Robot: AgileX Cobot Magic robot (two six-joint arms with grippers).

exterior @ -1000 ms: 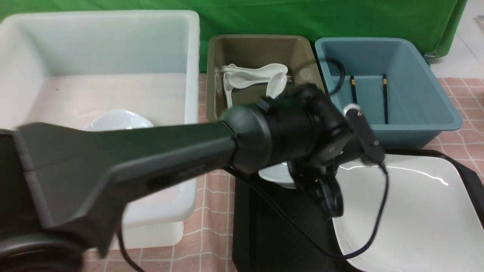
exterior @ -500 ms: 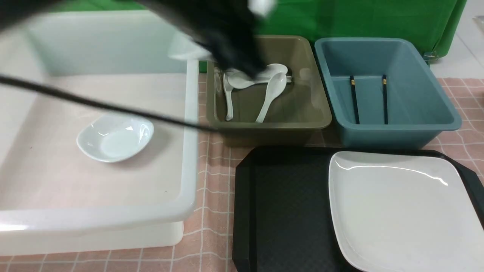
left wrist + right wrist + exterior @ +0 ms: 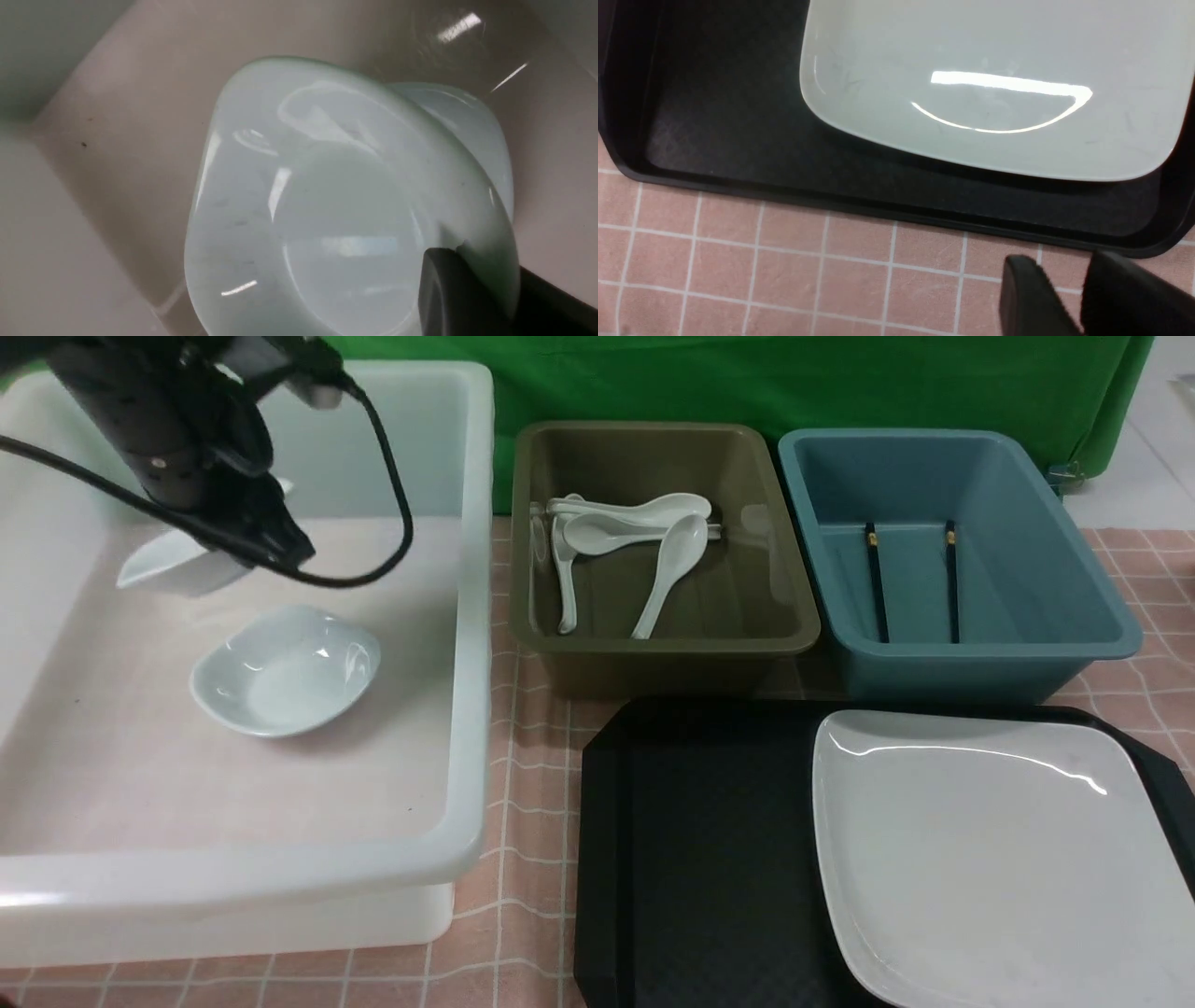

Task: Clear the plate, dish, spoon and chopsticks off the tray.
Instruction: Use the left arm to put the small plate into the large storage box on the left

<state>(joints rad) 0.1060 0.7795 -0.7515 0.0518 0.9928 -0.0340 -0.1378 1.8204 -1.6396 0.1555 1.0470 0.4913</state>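
Green fabric backdrop [image 3: 653, 383] noted along the far side of the tabletop [image 3: 518, 803], its surface finished in a pink check of pale lines. Beyond the backdrop's right-hand edge, a white tiled surface [image 3: 1144, 457] with visible joints. Small dark clip-like fitting [image 3: 1064, 478] at the fabric's lower right corner. Bright light reflections observed on glossy surfaces.

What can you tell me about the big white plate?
The plate is glossy white, shallow and squarish with rounded corners, and looks ceramic. It lies face up, with bright light reflected on it, toward the right side of the black tray. Nothing is on it, and neither end effector touches it.
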